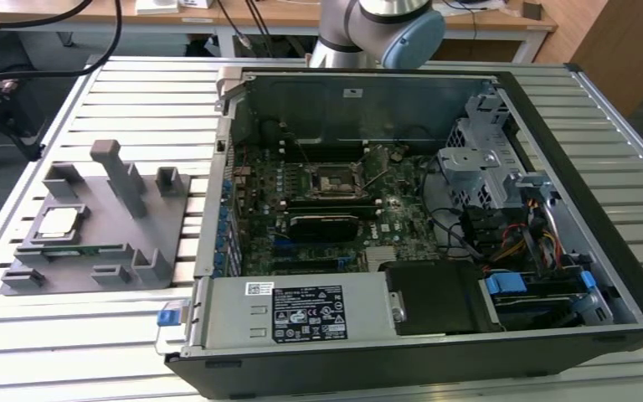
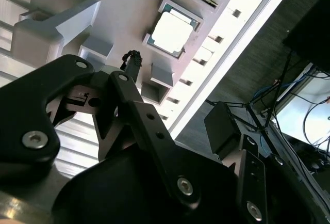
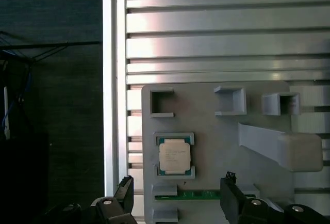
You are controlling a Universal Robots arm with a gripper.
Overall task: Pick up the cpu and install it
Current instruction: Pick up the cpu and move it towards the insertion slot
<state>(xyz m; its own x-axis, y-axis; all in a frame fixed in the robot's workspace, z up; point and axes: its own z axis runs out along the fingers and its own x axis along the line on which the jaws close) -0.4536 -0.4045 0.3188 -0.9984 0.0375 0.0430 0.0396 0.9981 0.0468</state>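
The cpu (image 1: pixel 57 221) is a small silver square lying flat in its nest on the grey holder block (image 1: pixel 131 209), at the exterior view's left. The first wrist view looks down on the cpu (image 3: pixel 174 156) in the holder block (image 3: pixel 221 131). My gripper (image 3: pixel 178 192) hangs above it, open, its two black fingers wide apart and nothing between them. In the second wrist view the cpu (image 2: pixel 172 29) shines beyond one black fingertip (image 2: pixel 132 59). The black socket frame (image 1: pixel 331 180) sits on the green motherboard inside the open computer case (image 1: pixel 612 251).
A green memory stick (image 3: pixel 188 195) lies in a slot of the holder beside the cpu. Grey posts (image 1: pixel 115 172) stand up from the holder. The slatted metal table (image 1: pixel 98 335) ends just past the holder. The arm's base (image 1: pixel 372 29) stands behind the case.
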